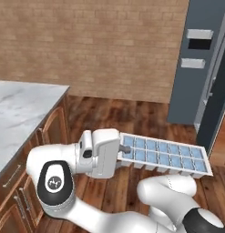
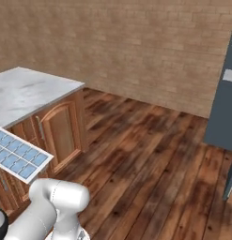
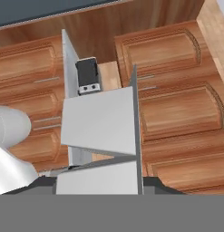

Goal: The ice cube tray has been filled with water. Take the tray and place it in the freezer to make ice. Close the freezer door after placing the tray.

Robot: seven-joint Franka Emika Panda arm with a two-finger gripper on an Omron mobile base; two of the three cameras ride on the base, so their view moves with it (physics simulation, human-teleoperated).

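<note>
Over the wooden floor (image 1: pixel 132 113), clear of the marble worktop (image 1: pixel 18 109) on the left, the fingers (image 1: pixel 126 149) were clamped on one short end of the ice cube tray (image 1: pixel 166 157). The tray was carried roughly level, probably so the water (image 1: pixel 152 157) stayed in its cells (slight tilt visible, no spill that I could make out). Further right stood the freezer (image 1: pixel 196 63), its freezer door (image 1: pixel 217 98) open, likely left so for loading.
</note>
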